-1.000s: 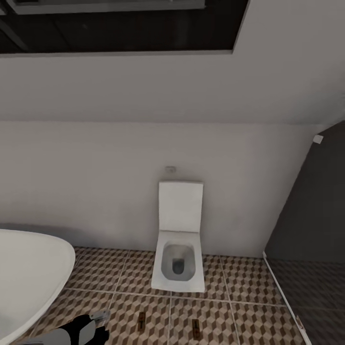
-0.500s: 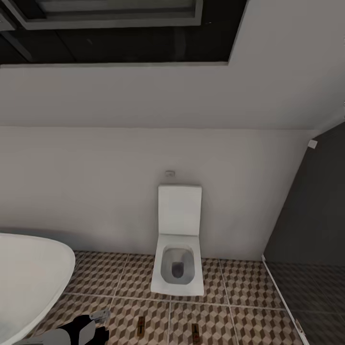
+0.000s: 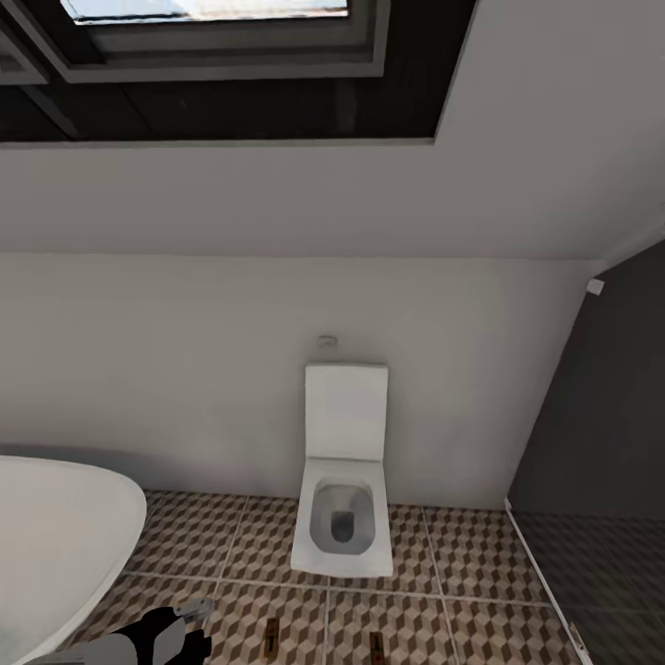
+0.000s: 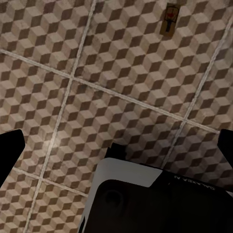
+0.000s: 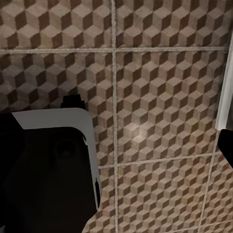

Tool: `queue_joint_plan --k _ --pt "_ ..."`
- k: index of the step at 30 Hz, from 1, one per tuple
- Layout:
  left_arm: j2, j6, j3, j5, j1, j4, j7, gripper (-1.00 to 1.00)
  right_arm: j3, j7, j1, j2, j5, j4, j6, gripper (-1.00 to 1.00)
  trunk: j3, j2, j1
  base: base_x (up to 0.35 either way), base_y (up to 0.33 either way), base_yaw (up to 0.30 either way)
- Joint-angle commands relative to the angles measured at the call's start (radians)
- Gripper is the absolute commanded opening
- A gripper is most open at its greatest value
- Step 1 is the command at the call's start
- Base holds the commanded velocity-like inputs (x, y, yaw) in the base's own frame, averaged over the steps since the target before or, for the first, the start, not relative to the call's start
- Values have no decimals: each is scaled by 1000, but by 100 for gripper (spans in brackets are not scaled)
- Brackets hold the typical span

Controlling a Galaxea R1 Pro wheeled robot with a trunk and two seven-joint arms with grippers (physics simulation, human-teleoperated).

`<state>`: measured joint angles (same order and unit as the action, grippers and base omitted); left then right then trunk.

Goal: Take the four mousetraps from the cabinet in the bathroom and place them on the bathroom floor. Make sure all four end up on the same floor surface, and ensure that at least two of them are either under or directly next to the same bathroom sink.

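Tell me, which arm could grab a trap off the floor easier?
Probably the left. The left arm sits low near a mousetrap on the floor, and its wrist camera sees one ahead of the open left gripper.

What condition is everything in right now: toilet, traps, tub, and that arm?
Toilet: lid raised, bowl open.
Left mousetrap: lying flat on the tiled floor.
Right mousetrap: flat on the same tiles.
Bathtub: looks empty.
Left end effector: held above the floor, grasping nothing visible.
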<state>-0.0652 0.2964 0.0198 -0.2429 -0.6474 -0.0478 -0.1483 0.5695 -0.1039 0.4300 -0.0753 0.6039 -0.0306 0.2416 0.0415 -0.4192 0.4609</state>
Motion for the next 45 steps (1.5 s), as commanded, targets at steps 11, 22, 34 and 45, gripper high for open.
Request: queue_joint_plan --k 11,22,34,45 --pt "1 1 2 -6 10 0 -4 100 9 -2 1 1 5 0 4 100 -24 19 -11 0 0 0" --pt "1 0 2 -6 12 0 -4 100 10 -2 1 2 5 0 4 100 -42 19 -11 0 0 54" --pt "4 -3 2 -6 12 0 -3 100 10 -1 1 2 5 0 4 100 -61 19 -11 0 0 94" --pt "4 -7 2 -5 13 -1 -4 100 6 -3 1 0 11 1 1 100 -73 19 -11 0 0 77"
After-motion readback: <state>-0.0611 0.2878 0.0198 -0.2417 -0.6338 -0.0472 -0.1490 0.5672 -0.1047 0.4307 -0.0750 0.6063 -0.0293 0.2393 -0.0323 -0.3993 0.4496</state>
